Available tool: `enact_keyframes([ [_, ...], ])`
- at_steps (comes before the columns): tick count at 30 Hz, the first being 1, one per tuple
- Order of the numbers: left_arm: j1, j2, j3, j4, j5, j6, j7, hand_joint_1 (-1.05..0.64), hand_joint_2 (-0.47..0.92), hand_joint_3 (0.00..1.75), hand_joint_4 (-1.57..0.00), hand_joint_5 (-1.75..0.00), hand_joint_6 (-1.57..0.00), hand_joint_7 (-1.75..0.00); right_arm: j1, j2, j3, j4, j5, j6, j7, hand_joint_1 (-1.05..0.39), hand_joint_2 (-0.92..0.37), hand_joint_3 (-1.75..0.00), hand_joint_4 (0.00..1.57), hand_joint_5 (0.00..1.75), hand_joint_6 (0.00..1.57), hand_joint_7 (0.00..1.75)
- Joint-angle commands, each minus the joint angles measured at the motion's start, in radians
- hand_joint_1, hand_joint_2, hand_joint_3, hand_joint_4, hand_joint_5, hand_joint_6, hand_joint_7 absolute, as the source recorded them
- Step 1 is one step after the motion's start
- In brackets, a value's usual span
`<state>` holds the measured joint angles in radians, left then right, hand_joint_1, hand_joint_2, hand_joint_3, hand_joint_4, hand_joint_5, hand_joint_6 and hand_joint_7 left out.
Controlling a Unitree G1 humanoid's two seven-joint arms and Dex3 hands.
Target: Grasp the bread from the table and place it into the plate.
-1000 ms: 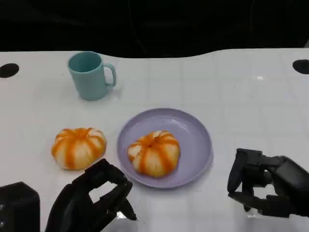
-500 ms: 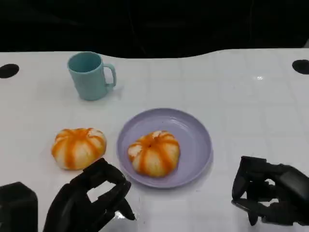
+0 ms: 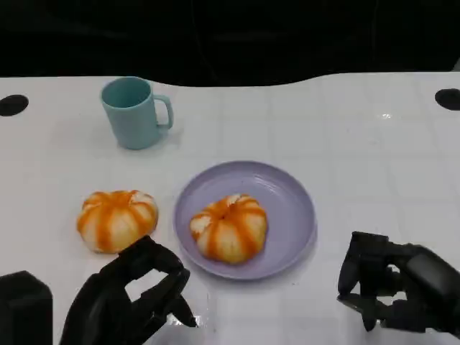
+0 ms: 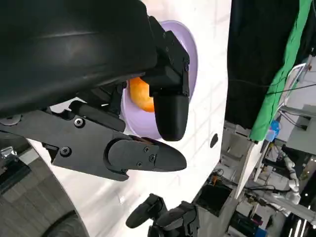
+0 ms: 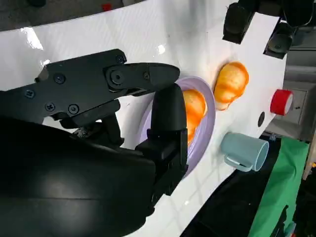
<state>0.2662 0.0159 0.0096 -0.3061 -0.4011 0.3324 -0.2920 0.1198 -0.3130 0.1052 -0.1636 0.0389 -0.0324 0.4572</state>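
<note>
One bread [image 3: 228,227] in the purple plate [image 3: 295,208], another bread [image 3: 116,218] at nine o'clock of it on the table [image 3: 359,144]. Left hand [image 3: 133,302] and right hand [image 3: 392,287]: fingers closed, holding nothing.

My black hand [image 5: 148,123] hovers empty before the round lilac plate [image 5: 207,123], which holds one orange-striped bread bun [image 5: 193,111]; a second bun [image 5: 230,84] lies just left of the plate.

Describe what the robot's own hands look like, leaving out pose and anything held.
The left robot hand and the right robot hand are matte black, with chunky, segmented fingers. The wrist views show a rounded, glossy black shell behind each hand and flat black link plates fastened with small visible screws.
</note>
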Motion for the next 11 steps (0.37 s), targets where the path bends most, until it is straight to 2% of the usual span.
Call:
enact_keyframes([
  [1, 0.001, 0.016, 0.014, 0.003, -0.009, -0.007, -0.007, -0.54, 0.92, 0.23, -0.66, -1.75, -0.46, -1.69, -0.008, 0.001, -0.006, 0.007, 0.008, -0.015, 0.000, -0.42, -0.92, -0.32, 0.74, 1.75, 0.48, 1.75],
  [11, -0.001, 0.020, 0.018, 0.011, -0.015, -0.012, -0.013, -0.54, 0.92, 0.24, -0.66, -1.75, -0.46, -1.69, -0.016, 0.007, -0.002, 0.015, 0.003, -0.020, 0.000, -0.42, -0.92, -0.32, 0.74, 1.75, 0.48, 1.75],
])
